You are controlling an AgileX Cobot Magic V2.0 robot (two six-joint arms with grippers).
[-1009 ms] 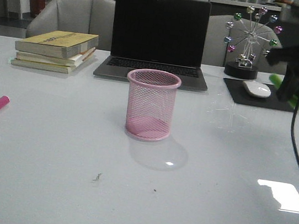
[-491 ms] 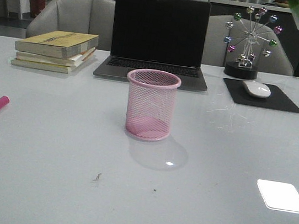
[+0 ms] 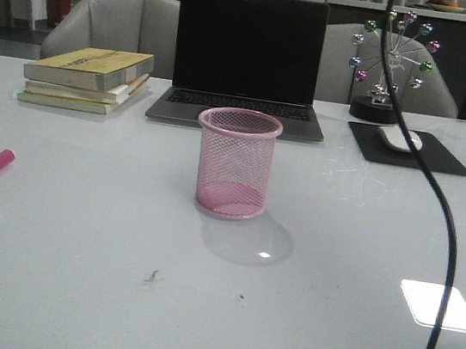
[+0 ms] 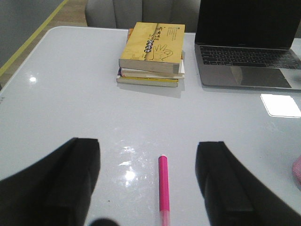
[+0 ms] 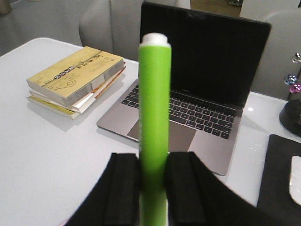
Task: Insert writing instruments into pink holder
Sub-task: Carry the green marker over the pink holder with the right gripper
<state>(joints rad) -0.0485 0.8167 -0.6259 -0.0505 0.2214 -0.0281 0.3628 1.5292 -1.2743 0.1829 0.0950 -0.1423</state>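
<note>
Rising out of the front view within the last second, the right gripper (image 5: 153, 188) clamps the bright green marker (image 5: 154, 117); the left gripper (image 4: 150, 181) gapes over the magenta marker (image 4: 163, 190); the pink wire-mesh holder (image 3: 235, 163) stands empty, awaiting insertion.

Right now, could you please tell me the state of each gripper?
Left gripper: open, holding nothing, above the pink marker.
Right gripper: closed on the green marker.

Pink wire-mesh holder (image 3: 235, 163) on a glossy white table (image 3: 69, 290). Magenta marker (image 4: 163, 189); bright green marker (image 5: 153, 117) with white tip. Yellow-covered books (image 3: 88, 76), grey laptop (image 3: 245, 59) with black screen, black mouse pad (image 3: 443, 159), white mouse (image 3: 400, 138).
</note>
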